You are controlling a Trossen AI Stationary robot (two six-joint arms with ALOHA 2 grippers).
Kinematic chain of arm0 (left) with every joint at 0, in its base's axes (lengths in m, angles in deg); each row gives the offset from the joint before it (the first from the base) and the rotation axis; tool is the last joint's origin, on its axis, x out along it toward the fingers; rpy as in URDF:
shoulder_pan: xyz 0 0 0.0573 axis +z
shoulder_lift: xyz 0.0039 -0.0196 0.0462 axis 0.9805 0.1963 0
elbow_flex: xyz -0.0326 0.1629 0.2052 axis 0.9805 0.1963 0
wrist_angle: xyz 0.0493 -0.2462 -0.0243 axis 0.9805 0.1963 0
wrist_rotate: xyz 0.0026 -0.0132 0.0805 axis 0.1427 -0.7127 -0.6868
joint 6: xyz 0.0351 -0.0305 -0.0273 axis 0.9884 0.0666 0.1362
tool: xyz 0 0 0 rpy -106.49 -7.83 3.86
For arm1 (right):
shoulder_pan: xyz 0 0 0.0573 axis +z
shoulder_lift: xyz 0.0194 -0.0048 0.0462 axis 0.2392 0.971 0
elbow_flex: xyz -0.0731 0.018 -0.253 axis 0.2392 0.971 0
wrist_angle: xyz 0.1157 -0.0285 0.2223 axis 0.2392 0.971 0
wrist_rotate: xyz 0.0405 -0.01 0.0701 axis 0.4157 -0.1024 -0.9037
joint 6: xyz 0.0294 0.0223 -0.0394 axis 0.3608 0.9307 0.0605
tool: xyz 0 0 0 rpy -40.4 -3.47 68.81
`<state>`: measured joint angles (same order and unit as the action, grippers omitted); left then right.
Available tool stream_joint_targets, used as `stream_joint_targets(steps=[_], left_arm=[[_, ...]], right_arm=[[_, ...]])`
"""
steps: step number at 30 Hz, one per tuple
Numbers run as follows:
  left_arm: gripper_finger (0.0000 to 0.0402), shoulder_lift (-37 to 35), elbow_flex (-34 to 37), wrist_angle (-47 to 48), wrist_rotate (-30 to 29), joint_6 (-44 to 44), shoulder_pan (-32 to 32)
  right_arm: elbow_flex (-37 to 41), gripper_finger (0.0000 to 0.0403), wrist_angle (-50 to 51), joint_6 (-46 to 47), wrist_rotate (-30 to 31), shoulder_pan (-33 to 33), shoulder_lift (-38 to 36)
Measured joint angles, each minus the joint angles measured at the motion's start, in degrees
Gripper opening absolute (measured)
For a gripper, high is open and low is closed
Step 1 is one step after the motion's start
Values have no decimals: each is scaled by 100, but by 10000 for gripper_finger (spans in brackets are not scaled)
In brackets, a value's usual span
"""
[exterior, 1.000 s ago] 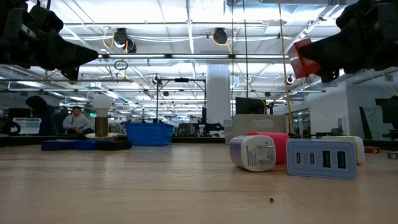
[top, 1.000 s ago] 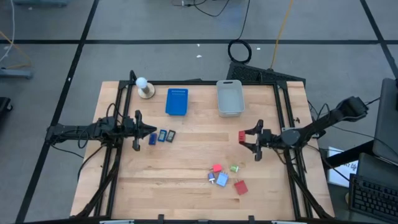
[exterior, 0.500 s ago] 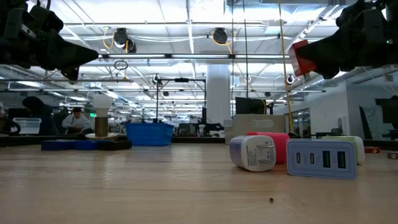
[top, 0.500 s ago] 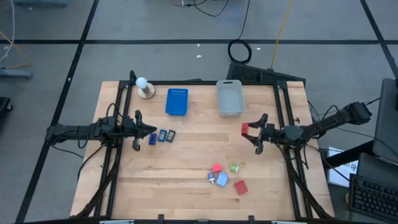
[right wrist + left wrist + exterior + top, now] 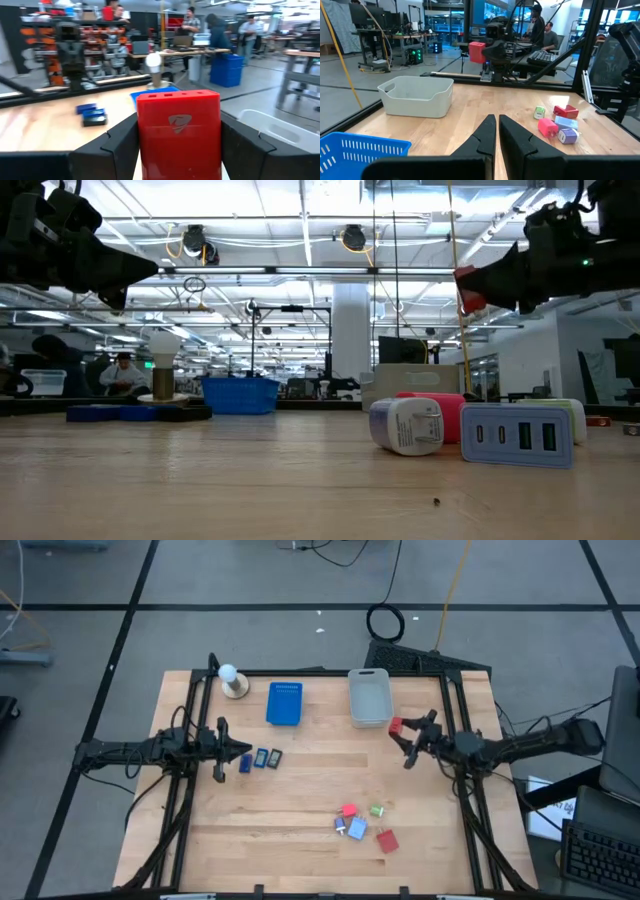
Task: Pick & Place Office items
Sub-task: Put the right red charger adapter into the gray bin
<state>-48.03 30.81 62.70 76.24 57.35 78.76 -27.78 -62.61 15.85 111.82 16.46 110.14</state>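
Holding a red block [image 5: 395, 725] aloft: right gripper [image 5: 404, 740], clamped on it just beside the grey bin [image 5: 369, 698] near the tabletop's far edge. Left gripper [image 5: 243, 752]: clenched empty, above the dark-blue rectangles [image 5: 259, 759] toward the left edge. Remaining small pieces [image 5: 362, 824]: clustered near the front edge, right of centre.
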Motion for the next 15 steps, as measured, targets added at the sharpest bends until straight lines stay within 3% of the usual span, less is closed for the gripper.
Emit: stream_joint_targets(steps=[15], left_arm=[[21,0,-2,-2,0,0,0]], right_arm=[[-51,217,-115,565,-174,-946,678]])
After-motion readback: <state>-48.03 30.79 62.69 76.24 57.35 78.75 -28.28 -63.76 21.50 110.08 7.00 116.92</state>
